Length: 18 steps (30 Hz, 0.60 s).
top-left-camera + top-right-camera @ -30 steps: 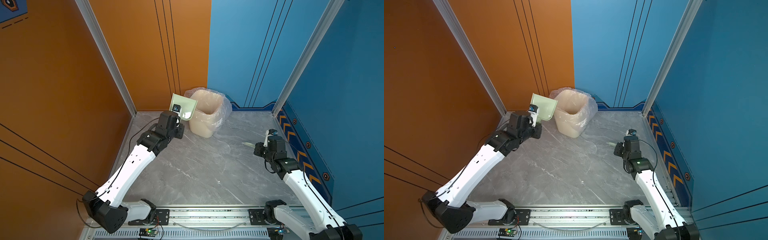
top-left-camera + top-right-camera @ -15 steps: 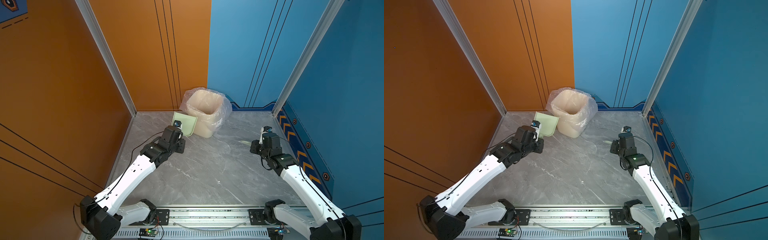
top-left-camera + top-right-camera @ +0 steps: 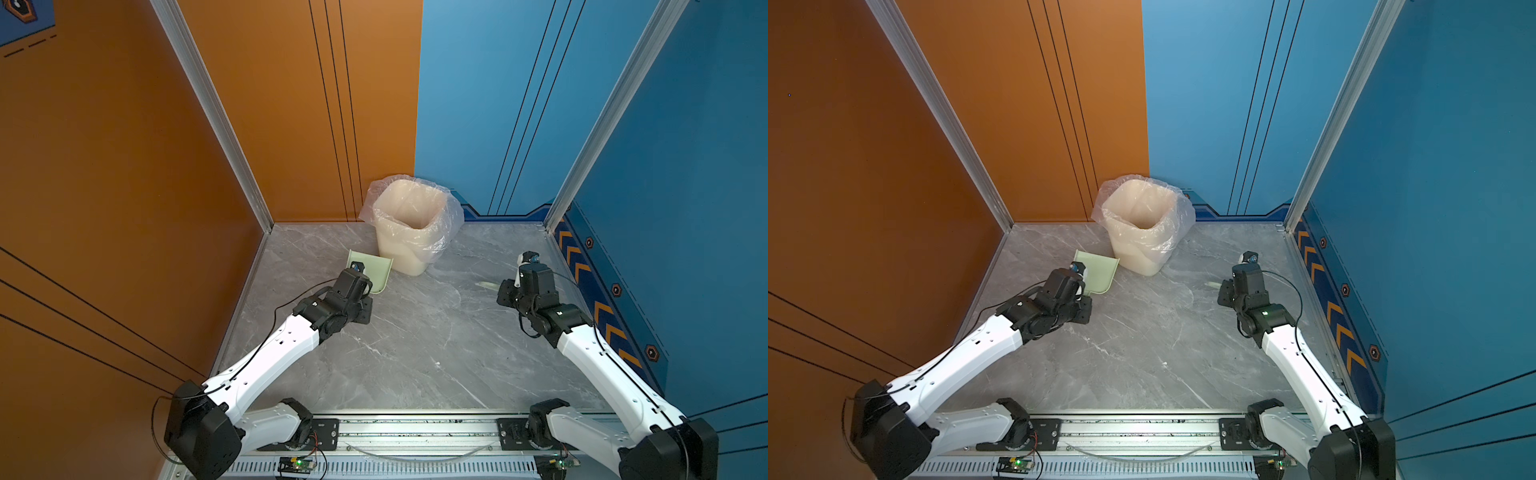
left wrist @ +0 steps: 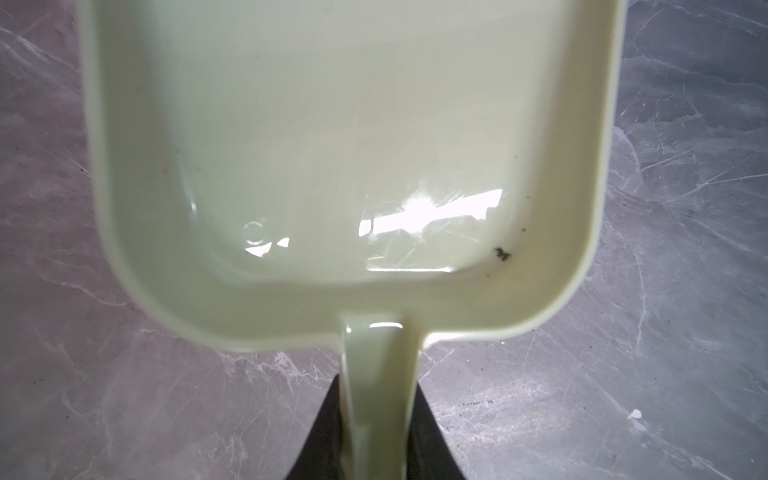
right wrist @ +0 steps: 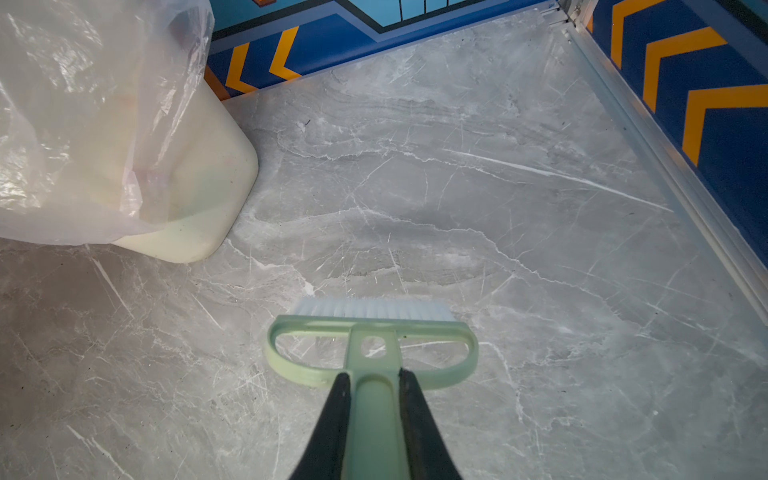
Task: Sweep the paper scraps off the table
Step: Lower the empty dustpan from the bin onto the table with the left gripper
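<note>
Right wrist view: the grey, white-veined desk (image 5: 457,187) is shown running up to an aluminium rail (image 5: 665,145). The paper scraps cannot be located in any view (the bottom of the bin is not shown). A pale green brush (image 5: 365,328), its white bristles turned toward the desk, is pinched by the handle between the pressed-in fingers of the right end effector (image 5: 374,376). The cream bin (image 5: 187,187), wrapped in a clear liner (image 5: 62,104), is stood on the desk near the brush. In the left wrist view, the handle of a pale green dustpan (image 4: 353,145) is clamped by the left end effector (image 4: 377,380). In both top views the dustpan (image 3: 376,270) (image 3: 1100,272) is seen just beside the bin (image 3: 409,232) (image 3: 1138,237), on its left; whether it touches the desk cannot be told.
</note>
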Each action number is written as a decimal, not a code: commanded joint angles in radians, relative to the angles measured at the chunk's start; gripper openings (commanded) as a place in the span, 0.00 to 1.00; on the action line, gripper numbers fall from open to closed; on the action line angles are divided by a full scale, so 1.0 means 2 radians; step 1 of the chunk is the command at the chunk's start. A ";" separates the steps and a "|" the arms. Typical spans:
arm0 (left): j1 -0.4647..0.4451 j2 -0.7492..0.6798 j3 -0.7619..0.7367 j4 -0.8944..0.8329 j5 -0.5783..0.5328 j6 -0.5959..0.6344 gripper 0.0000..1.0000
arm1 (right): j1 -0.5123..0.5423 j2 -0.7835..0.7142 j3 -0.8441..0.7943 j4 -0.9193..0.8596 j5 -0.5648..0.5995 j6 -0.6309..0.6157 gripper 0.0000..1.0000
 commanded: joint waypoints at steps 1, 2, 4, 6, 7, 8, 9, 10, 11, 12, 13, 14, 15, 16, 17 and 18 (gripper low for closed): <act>-0.004 0.011 -0.011 0.003 0.014 -0.026 0.00 | 0.004 0.005 0.016 -0.008 0.010 -0.004 0.00; -0.004 0.014 -0.012 0.003 0.015 -0.028 0.00 | 0.004 0.006 0.016 -0.007 0.011 -0.004 0.00; -0.004 0.022 -0.015 0.004 0.017 -0.036 0.00 | 0.004 0.009 0.014 -0.006 0.010 -0.005 0.00; -0.004 0.029 -0.018 0.005 0.019 -0.042 0.00 | 0.006 0.012 0.014 -0.005 0.009 -0.005 0.00; -0.004 0.032 -0.019 0.006 0.019 -0.044 0.00 | 0.006 0.013 0.014 -0.005 0.009 -0.004 0.00; -0.004 0.035 -0.020 0.008 0.021 -0.045 0.00 | 0.006 0.014 0.014 -0.005 0.008 -0.005 0.00; -0.004 0.038 -0.022 0.011 0.024 -0.046 0.00 | 0.006 0.014 0.014 -0.005 0.008 -0.006 0.00; -0.004 0.040 -0.025 0.015 0.026 -0.046 0.00 | 0.006 0.015 0.014 -0.005 0.008 -0.006 0.00; -0.004 0.043 -0.028 0.019 0.026 -0.048 0.00 | 0.007 0.015 0.015 -0.004 0.008 -0.006 0.00; -0.005 0.047 -0.030 0.023 0.027 -0.049 0.00 | 0.007 0.017 0.014 -0.004 0.009 -0.006 0.00; -0.004 0.049 -0.032 0.026 0.027 -0.050 0.00 | 0.007 0.016 0.014 -0.004 0.008 -0.007 0.00; -0.005 0.053 -0.033 0.028 0.029 -0.051 0.00 | 0.007 0.017 0.013 -0.004 0.008 -0.008 0.00; -0.005 0.058 -0.034 0.030 0.031 -0.053 0.00 | 0.007 0.017 0.013 -0.004 0.008 -0.008 0.00; -0.005 0.061 -0.036 0.032 0.032 -0.054 0.00 | 0.007 0.017 0.012 -0.004 0.007 -0.008 0.00; -0.005 0.066 -0.037 0.034 0.035 -0.056 0.00 | 0.008 0.017 0.011 -0.004 0.007 -0.008 0.00; -0.007 0.069 -0.039 0.038 0.037 -0.059 0.00 | 0.008 0.017 0.010 -0.002 0.007 -0.007 0.00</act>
